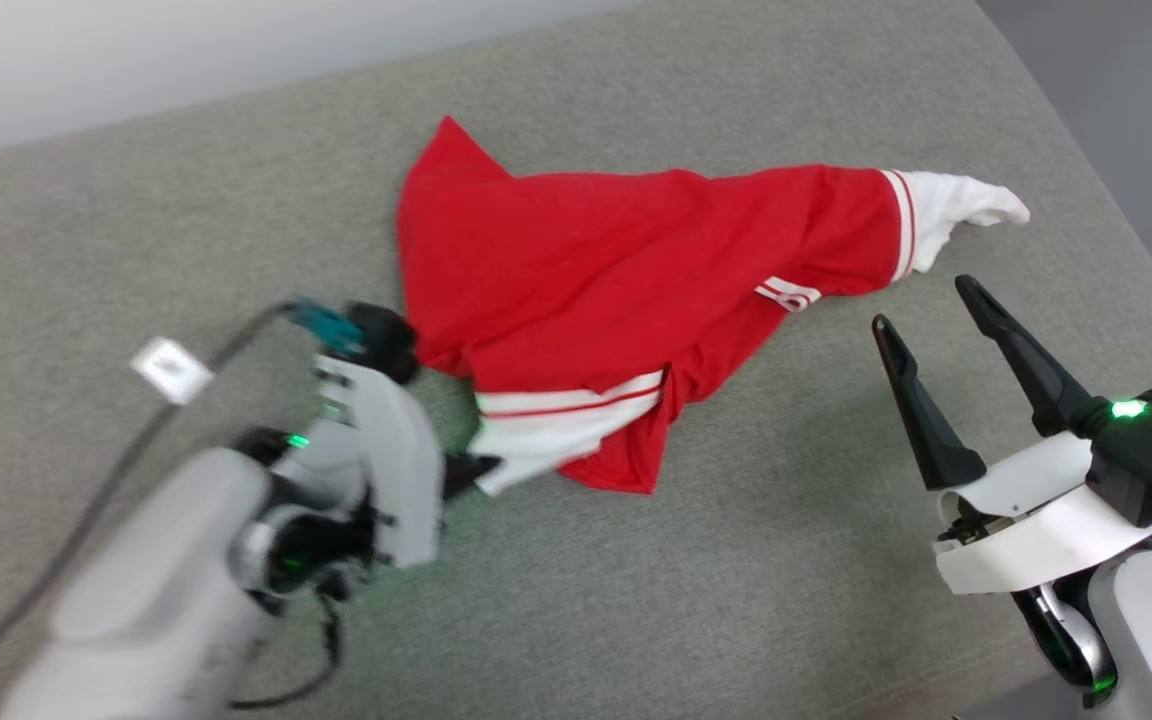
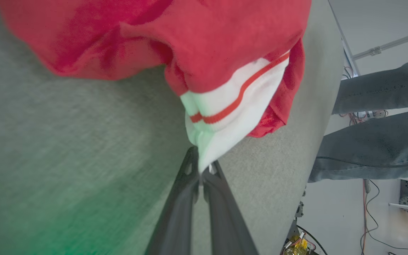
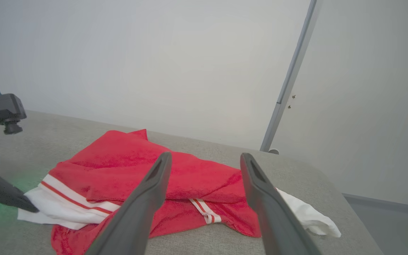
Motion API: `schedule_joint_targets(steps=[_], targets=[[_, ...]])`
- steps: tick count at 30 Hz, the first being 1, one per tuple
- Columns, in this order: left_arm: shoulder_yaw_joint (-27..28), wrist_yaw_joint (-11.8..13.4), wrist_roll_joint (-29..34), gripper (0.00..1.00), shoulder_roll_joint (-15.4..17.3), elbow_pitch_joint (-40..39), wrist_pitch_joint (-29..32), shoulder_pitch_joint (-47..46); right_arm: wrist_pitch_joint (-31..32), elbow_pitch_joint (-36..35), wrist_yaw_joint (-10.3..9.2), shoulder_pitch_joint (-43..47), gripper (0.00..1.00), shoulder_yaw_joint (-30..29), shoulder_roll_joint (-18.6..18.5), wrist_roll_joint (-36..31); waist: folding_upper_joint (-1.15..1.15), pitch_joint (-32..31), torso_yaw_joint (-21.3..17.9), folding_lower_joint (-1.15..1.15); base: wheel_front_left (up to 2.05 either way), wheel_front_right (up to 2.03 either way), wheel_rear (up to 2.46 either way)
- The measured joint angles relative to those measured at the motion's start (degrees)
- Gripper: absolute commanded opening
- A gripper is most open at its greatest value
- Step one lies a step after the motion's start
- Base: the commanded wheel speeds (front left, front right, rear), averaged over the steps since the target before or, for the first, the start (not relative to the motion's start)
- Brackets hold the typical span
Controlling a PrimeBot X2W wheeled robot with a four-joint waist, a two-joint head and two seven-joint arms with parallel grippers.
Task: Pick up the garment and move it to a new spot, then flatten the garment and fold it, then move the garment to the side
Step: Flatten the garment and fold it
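Open grey surface (image 1: pixel 736 600) before garment (image 1: pixel 616 290); person's legs (image 2: pixel 377 148) beyond.

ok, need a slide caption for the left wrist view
Grasp closed: left gripper shut on the white cuff of the red garment, crumpled on the grey surface.

grey fabric surface (image 1: pixel 636 600), red garment (image 1: pixel 586 270) crumpled on it, mid-top, white cuffs

Left tool (image 1: pixel 471 470) pinched closed, wrist turned sideways, right tool (image 1: pixel 924 305) spread wide, its 2 fingers (image 1: pixel 1021 355) pointing up
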Motion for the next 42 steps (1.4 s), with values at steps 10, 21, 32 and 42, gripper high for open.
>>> schedule_joint_targets(steps=[10, 21, 32, 42], targets=[[6.56, 0.87, 1.01, 0.00, 14.21, -4.02, 0.19, -2.17, 0.00, 0.35, 0.00, 0.29, 1.00, 1.01, -0.54, 0.97, 0.00, -2.50, 4.03, 0.00, 0.00, 0.00, 0.00], [5.14, 1.78, 8.82, 0.00, 24.44, 1.26, 3.58, -4.74, 0.01, 0.67, 0.00, -0.76, 1.00, 3.09, -0.94, 1.49, 0.00, -3.86, 7.09, 0.00, 0.00, 0.00, 0.00], [2.11, 3.68, 14.86, 0.00, 21.97, 15.41, -1.86, -5.31, 0.01, 1.03, 0.00, -1.90, 1.00, 4.24, -0.86, 2.01, 0.00, -1.51, 4.63, 0.00, 0.00, 0.00, 0.00], [2.23, 1.82, 17.00, 1.00, 18.35, 23.77, -13.89, -8.40, 0.00, 2.46, 0.00, -1.99, 1.00, 5.55, -1.78, 2.50, 0.00, -0.67, 5.15, 0.00, 0.00, 0.00, 0.00]])
